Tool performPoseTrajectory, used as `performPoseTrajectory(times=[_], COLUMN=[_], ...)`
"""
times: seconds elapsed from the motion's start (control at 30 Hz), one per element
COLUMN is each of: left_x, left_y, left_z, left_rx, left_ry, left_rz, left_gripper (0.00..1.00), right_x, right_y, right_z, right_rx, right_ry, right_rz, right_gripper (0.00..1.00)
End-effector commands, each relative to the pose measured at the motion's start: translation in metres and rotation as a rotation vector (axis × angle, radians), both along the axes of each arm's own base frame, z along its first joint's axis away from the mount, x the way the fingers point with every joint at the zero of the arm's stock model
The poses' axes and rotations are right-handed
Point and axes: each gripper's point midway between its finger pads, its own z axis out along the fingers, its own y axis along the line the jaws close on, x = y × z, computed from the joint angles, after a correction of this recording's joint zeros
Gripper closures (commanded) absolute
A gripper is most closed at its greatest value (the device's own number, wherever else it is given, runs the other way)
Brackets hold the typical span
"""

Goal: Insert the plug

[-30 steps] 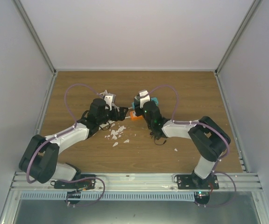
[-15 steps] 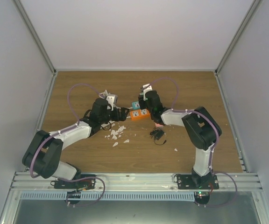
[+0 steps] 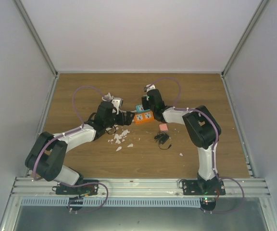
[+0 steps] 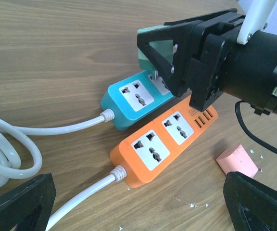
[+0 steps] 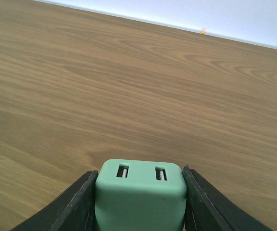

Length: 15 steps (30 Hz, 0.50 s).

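The mint-green square plastic plug is sitting pinched between the jaws of the right gripper, whose two black fingers are pressing against its left and right sides. Its face with two small slots is pointing toward the right wrist camera. In the left wrist view the plug is hanging over the far end of the teal plastic power strip, right at that strip's farther socket. Whether its prongs are touching the socket cannot be told, since the gripper is hiding that spot. The teal strip is lying flat on the brown wood-grain table, side by side with the orange plastic power strip, a narrow gap between them. The orange strip is lying nearer the left wrist camera, showing two sockets and a row of small slots at its far end. A white round cord is running from the teal strip's near end and curling into a loop at the left, and a second white cord is leaving the orange strip. A small pink block is lying on the table near the orange strip's far end, not touching it. The left gripper is facing the strips from their cord end, its jaws spread wide and holding nothing. In the top view, white scraps are lying scattered on the table near the left arm.
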Motion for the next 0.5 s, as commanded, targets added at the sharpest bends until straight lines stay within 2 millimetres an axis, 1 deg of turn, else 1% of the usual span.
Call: performPoseTrajectory(times=[0.0,0.17,0.37,0.47], left_x=[0.007,0.007,0.008,0.008], left_y=[-0.009,-0.011,-0.011,-0.012], left_z=[0.014,0.013,0.013,0.012], left_rx=[-0.012,-0.009,-0.005,-0.003], left_ry=[-0.044,-0.044,-0.043,-0.043], left_rz=[-0.018,-0.021,-0.022,-0.023], left_gripper=[0.01,0.01,0.01,0.01], right_x=[0.011,0.011,0.005,0.002], right_y=[-0.015,-0.019,-0.018,-0.018], right_z=[-0.008,-0.004,0.013,0.011], right_rx=[0.023,0.033,0.074,0.071], right_ry=[0.035,0.034,0.01,0.017], right_rz=[-0.043,-0.042,-0.022,-0.017], right_gripper=[0.99,0.99,1.0,1.0])
